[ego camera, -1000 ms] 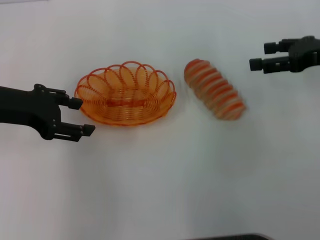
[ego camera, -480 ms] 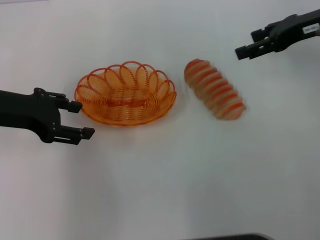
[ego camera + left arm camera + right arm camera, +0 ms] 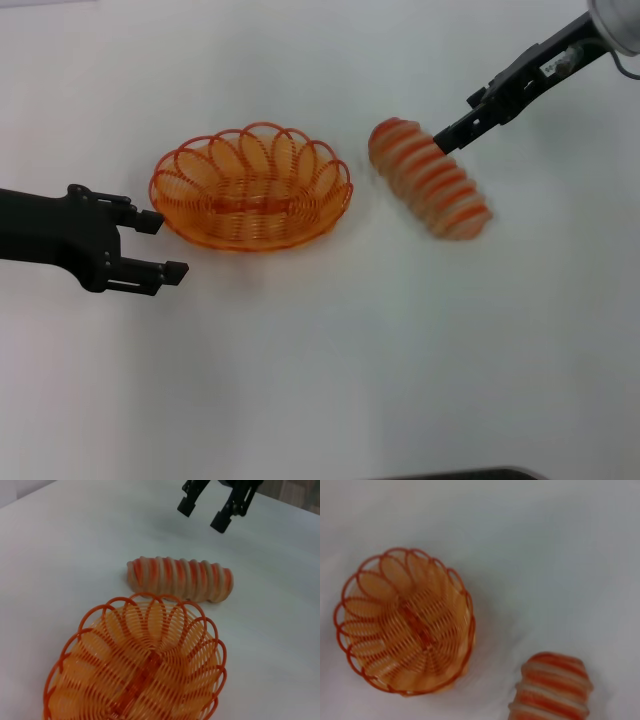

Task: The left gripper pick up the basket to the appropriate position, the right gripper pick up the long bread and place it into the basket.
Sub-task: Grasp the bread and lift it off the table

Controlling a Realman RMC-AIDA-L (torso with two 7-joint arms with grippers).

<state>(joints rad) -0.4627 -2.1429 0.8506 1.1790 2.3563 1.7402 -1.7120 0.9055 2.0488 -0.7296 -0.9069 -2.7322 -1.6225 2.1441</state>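
My right gripper is over the far right part of the desk, fingers apart with nothing between them; the left wrist view shows the gap plainly. From the head view its tips sit just at the far flank of the bread; I cannot tell whether they touch. The arm slants down from the far right corner, black link leading, white label on it.

Bread: a ridged loaf, orange-red and pale tan bands, lying flat on the white desk, right of centre, long axis running from far-left to near-right. It is apart from the basket.

Basket: oval orange wire, looped scalloped rim, upright on the desk left of centre, holding nothing.

My left gripper reaches in slanting down from the left edge, fingers apart, one tip just beside the basket's left rim, the other nearer me and clear of it. It grips nothing. The arm slants down toward the desk.
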